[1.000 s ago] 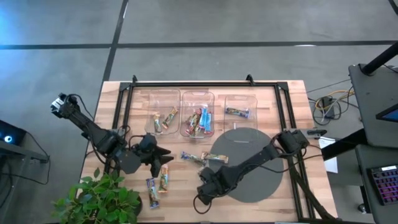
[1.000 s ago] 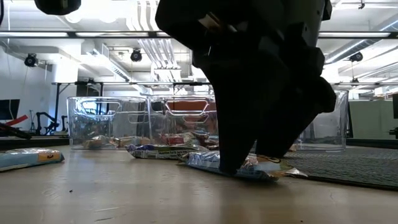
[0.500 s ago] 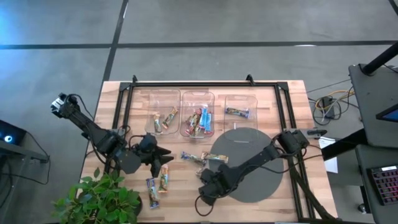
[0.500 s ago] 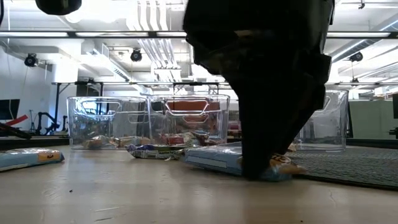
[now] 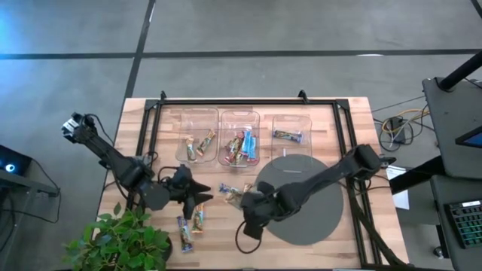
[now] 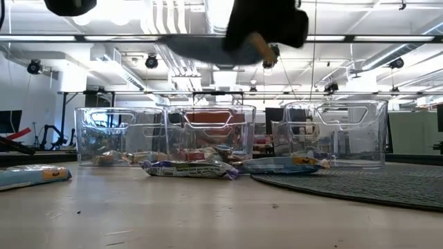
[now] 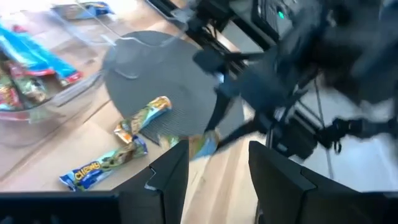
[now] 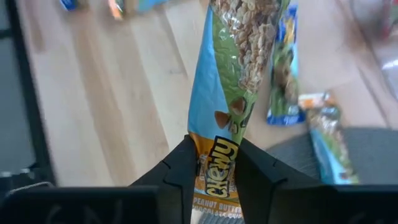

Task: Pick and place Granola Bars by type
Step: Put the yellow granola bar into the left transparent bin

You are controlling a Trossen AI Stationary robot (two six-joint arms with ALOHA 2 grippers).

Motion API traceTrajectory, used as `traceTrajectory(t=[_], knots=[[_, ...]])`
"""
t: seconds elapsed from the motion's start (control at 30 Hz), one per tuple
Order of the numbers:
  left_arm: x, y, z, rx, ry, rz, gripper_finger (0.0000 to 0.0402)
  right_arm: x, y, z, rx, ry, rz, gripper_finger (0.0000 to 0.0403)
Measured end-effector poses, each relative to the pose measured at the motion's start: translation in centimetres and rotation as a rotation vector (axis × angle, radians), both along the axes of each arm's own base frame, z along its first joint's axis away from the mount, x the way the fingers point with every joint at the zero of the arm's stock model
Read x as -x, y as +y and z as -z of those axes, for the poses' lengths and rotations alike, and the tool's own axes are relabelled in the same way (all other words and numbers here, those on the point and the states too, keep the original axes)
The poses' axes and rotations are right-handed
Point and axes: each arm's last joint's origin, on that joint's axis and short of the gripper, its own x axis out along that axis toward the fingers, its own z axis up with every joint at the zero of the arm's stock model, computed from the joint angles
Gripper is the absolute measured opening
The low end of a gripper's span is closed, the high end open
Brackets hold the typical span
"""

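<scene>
My right gripper (image 5: 245, 203) hangs above the wooden table near the grey round mat (image 5: 309, 203), shut on a blue-and-green granola bar (image 8: 239, 81). In the low view that bar (image 6: 208, 48) shows high above the tabletop. My left gripper (image 7: 217, 180) waits open over the table's left part (image 5: 197, 194) and touches nothing. Two more bars (image 5: 230, 188) (image 7: 143, 118) lie flat by the mat's left edge. Another pair (image 5: 191, 220) lies near the front left. My right gripper pinches the bar's orange end (image 8: 215, 152) between its two fingers, which lie across the bar. They come slanting down from above. The bar is lifted clear of the table and sticks out past the fingertips, about level in the low view.
Three clear bins stand in a row at the far side: left (image 5: 197, 135) with two bars, middle (image 5: 239, 139) with several, right (image 5: 288, 134) with one. A potted plant (image 5: 124, 241) sits at the front left corner. A black frame (image 5: 248, 102) borders the table.
My right gripper has shut on the bar lying by the mat's edge, then risen steeply with it while rolling its wrist. The bar has gone from flat on the table to lifted clear, high above it. The left arm has kept still.
</scene>
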Motion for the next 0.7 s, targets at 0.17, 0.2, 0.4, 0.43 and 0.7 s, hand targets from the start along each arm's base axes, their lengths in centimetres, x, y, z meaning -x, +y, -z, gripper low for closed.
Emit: traceTrajectory(t=[0.17,0.2,0.4,0.43,0.7], knots=[[-0.4,0.0,0.3,0.050,0.011,-0.032,0.0149,0.0,-1.2,-1.3,0.005,-0.026,-0.001,0.0078],[-0.6,0.2,0.4,0.093,0.008,-0.066,0.0149,0.0,-1.4,-1.5,0.006,-0.031,0.000,0.0079],[-1.8,0.9,1.2,0.324,0.036,-0.180,0.0149,0.0,-1.8,-2.0,0.083,-0.059,-0.026,0.0078],[-2.0,1.0,1.4,0.335,0.051,-0.175,0.0149,0.0,-1.8,-2.2,0.092,-0.063,-0.030,0.0078],[-3.0,1.6,3.1,0.419,0.057,-0.152,0.0149,-0.2,-1.8,-3.3,0.116,-0.097,-0.060,0.0077]])
